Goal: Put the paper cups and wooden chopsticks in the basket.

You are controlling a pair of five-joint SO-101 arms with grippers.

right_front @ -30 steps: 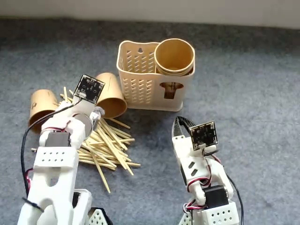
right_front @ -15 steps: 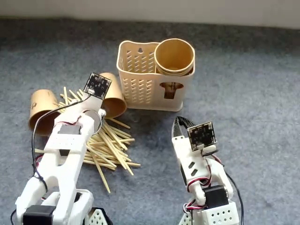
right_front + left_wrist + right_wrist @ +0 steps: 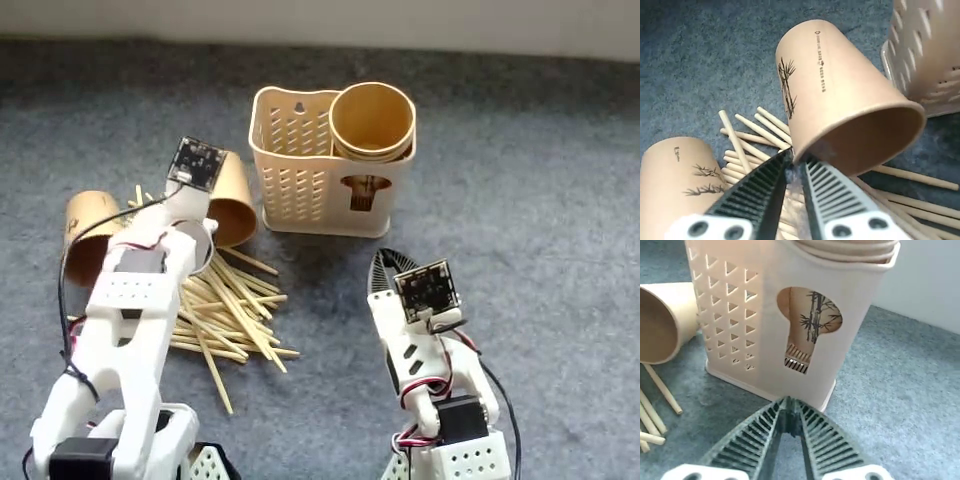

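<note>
Plainly, the left gripper (image 3: pixel 794 160) was seen clamped on the rim of a cup (image 3: pixel 840 100). Its 2 fingers were drawn nearly together, with the paper edge pinched between them. The cup was held tilted on its side, its open mouth at the gripper's end and its closed base pointing away from the gripper.

To the side of that gripper away from the basket (image 3: pixel 932 50), the other cup (image 3: pixel 680 175) was found lying on its side on the grey mat (image 3: pixel 540 200). Chopsticks (image 3: pixel 747 132) were spread in a loose pile beneath the gripper and back under its arm, and several reached under the held cup. The basket was placed just beyond the held cup. Whether the 2 were touching could not be told.

The right gripper (image 3: pixel 788 407) was held with its 2 fingers closed together and nothing caught between them. Its tips were aimed at the basket's front wall, which stood just ahead of them and apart from them. Inside the basket, ahead of this gripper, stacked cups (image 3: pixel 372 120) were seen upright. Their side was shown through a cut-out in the wall, and their rims were raised above the basket's top edge.
</note>
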